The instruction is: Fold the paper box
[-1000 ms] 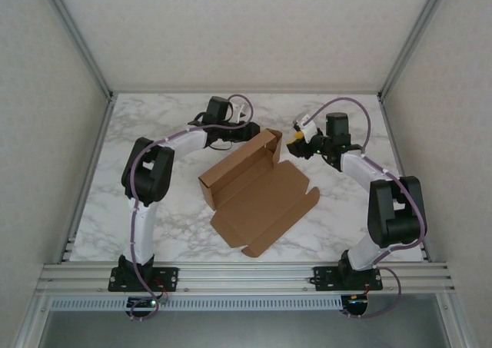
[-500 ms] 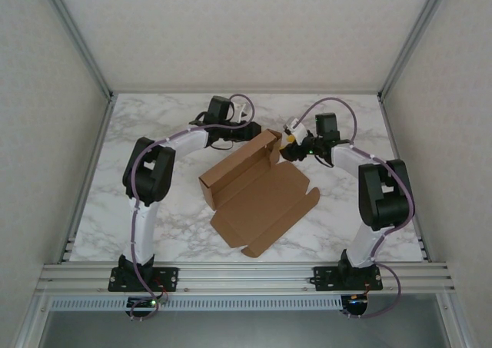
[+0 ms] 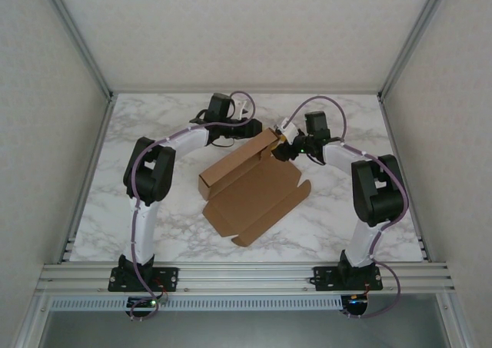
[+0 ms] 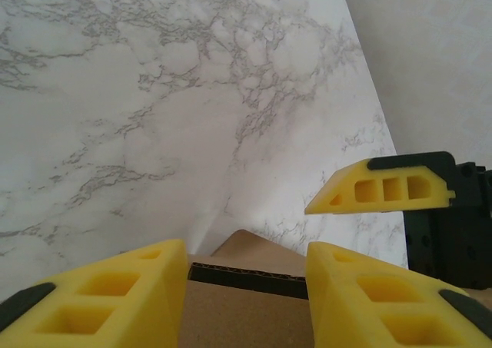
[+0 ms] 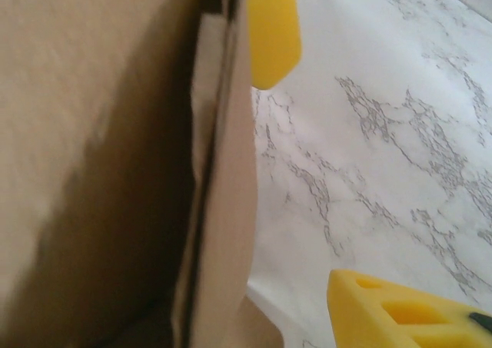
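Note:
The paper box (image 3: 250, 190) is a plain brown cardboard sheet lying half-formed in the middle of the table, its back wall raised and its front panel flat. My left gripper (image 3: 260, 131) is at the box's far right corner. In the left wrist view the left gripper (image 4: 246, 250) has a cardboard flap (image 4: 254, 309) filling the gap between its yellow fingers. My right gripper (image 3: 280, 147) is just right of that corner. In the right wrist view the right gripper (image 5: 304, 179) is open, and the box's upright wall edge (image 5: 223, 233) stands beside its upper finger (image 5: 273, 33).
The marble table (image 3: 154, 210) is walled by an aluminium frame and white panels. A finger of the right gripper (image 4: 384, 190) shows close by in the left wrist view. Open marble lies left and right of the box.
The right gripper has swung left up to the box's far right corner and opened wider. The box has shifted slightly left. The left gripper has stayed put.

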Action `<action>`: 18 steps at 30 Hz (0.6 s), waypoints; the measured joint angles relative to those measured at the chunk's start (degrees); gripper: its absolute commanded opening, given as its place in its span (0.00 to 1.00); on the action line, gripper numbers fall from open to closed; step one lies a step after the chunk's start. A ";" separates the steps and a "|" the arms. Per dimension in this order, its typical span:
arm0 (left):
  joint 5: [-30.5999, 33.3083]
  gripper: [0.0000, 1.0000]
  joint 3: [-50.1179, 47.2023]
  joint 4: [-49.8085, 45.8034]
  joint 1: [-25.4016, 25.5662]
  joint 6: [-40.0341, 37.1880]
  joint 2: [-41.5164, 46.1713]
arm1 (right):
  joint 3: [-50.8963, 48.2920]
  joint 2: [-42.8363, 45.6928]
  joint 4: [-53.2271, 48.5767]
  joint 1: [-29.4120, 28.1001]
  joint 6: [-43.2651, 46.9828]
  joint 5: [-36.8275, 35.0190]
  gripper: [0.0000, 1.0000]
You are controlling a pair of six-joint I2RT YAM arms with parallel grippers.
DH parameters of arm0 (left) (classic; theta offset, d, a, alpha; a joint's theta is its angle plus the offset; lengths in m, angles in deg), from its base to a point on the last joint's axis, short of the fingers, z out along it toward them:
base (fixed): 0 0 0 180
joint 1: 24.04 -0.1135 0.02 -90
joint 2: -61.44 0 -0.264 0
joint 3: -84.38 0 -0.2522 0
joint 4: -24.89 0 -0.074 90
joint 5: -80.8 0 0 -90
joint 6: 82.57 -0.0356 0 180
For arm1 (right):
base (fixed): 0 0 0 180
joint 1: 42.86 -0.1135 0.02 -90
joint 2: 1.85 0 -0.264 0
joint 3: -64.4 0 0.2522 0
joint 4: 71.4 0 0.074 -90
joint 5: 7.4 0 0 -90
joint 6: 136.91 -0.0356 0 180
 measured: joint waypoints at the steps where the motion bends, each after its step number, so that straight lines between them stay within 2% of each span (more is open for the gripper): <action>1: -0.11 0.45 0.11 -0.02 0.00 0.00 -0.02 | 0.15 -0.11 0.20 -0.22 0.00 -0.15 0.58; 7: -0.72 0.48 0.28 0.17 -0.31 0.28 -0.28 | 0.24 -0.15 1.86 -0.79 -0.02 -0.94 0.58; 14: -4.59 0.49 2.86 0.83 -2.25 2.84 -4.50 | 0.92 -1.55 4.24 -1.57 -0.96 -0.90 0.58; 18: -6.56 0.48 3.23 2.08 -3.06 5.29 -6.82 | 2.78 -3.52 5.25 -2.78 -1.97 -0.96 0.52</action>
